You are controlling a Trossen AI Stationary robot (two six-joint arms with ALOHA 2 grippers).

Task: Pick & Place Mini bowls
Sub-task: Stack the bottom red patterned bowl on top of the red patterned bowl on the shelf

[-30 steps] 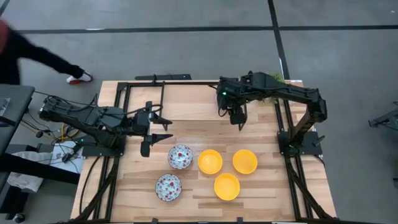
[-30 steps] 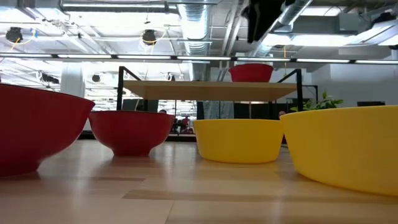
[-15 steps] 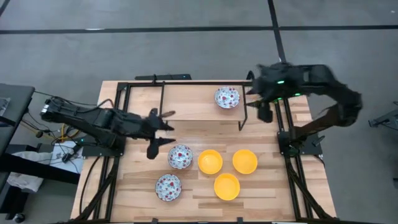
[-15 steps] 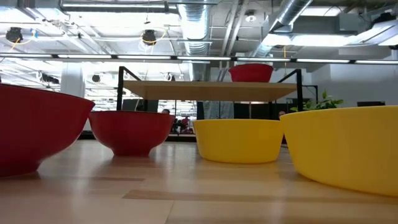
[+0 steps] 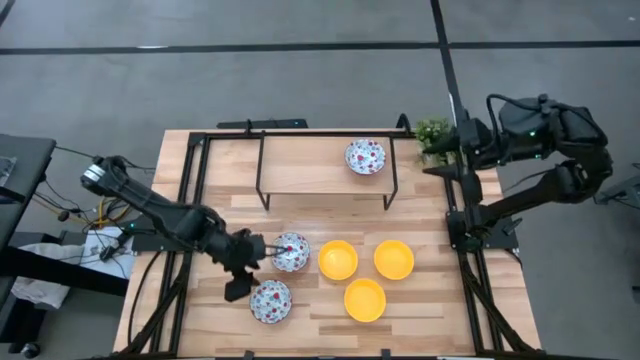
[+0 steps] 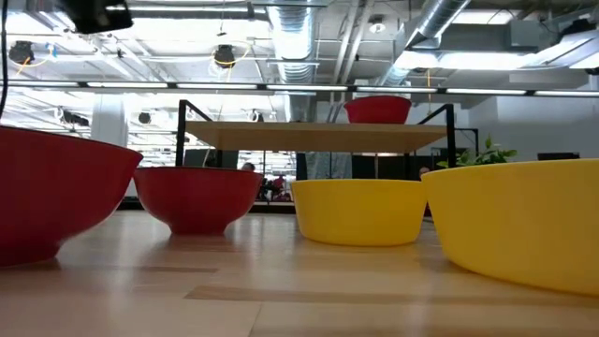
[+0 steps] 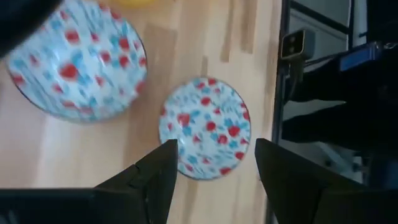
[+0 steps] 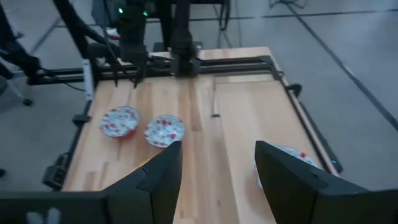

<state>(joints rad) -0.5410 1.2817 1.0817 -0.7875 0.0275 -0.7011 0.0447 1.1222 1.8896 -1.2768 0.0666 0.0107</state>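
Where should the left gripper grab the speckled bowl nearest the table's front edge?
By the rim, from straight above. That speckled bowl sits upright, mouth open, so one finger can go inside and one outside its thin wall. Use the rim's left side: the left gripper hovers open beside it, and the second speckled bowl crowds the far side.

Your left arm stretched out low, left hand fingers spread, angled downward. Your right arm folded back, right hand fingers parted.
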